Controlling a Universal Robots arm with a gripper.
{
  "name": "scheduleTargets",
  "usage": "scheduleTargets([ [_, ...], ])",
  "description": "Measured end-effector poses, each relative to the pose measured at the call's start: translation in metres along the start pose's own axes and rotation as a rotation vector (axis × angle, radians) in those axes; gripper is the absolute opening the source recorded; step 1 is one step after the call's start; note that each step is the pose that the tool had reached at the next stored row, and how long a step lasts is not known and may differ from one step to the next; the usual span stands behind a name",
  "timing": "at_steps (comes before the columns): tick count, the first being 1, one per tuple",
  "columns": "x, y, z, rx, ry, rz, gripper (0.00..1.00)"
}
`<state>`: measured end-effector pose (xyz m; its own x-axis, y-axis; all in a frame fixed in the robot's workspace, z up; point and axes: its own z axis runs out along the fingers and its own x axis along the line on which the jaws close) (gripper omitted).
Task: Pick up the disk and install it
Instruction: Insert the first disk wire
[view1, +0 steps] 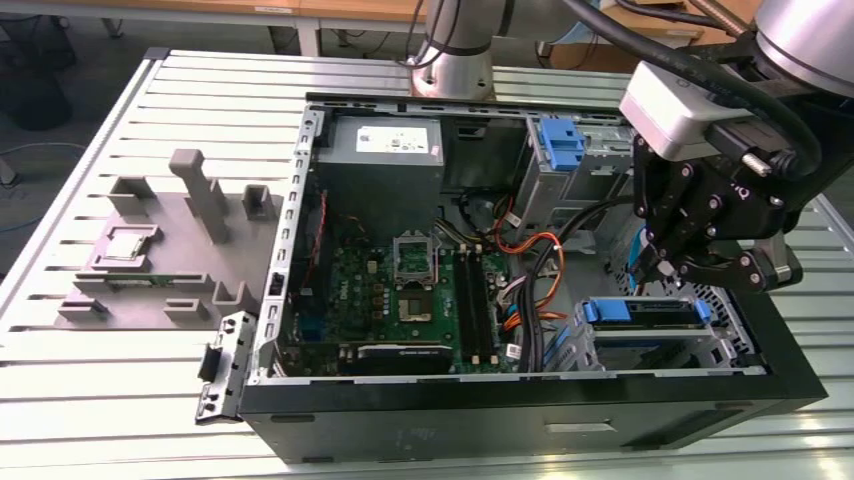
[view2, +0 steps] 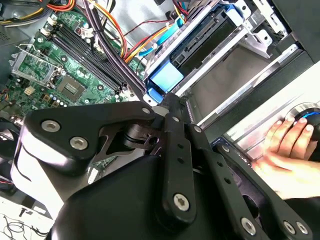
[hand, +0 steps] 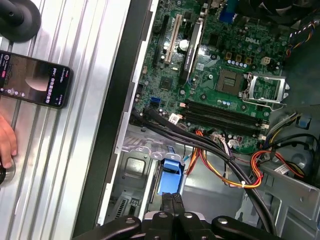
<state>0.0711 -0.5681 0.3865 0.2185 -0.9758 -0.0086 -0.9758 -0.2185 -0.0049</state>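
Blue-framed disk (view1: 643, 312) sits in its bay; the gripper (hand: 173, 201), fingers pressed together, could snag nearby cables (hand: 220, 165).

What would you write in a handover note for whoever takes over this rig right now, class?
Gripper: shut, holding nothing, tips a little above the disk.
Disk: lying in the drive cage inside the open computer case.
Done: pick-up and placing in the cage.
Left: cannot tell whether the disk is fully seated.
Note: a person's hand rests on the table beside the case.
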Motion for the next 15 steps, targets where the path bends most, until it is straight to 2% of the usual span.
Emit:
scheduleTargets([
  [9,0.0002,-0.0007,0.0000,0.0000,0.0000,-0.004,0.10],
  [15,0.0005,-0.0020,0.0003,-0.0006,-0.0005,-0.079,0.10],
])
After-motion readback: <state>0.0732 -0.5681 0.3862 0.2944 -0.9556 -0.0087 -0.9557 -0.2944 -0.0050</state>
